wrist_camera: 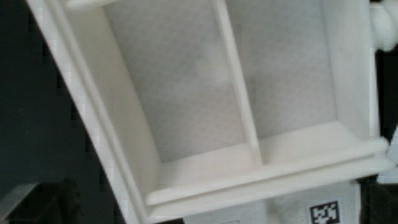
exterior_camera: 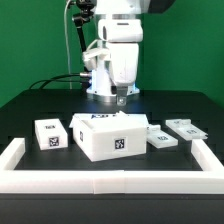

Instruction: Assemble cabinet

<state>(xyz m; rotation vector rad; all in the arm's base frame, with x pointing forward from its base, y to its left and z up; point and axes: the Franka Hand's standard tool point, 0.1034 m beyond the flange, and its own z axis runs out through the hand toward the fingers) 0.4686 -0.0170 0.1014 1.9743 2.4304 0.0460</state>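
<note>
Jaws, fully open, hang with the cabinet right beneath, open side up, likely for gripping a wall.

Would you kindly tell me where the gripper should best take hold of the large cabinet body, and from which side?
Probably from above, on a thin wall of the cabinet body: it lies open side up, and its walls and divider look slim enough for the gripper.
</note>
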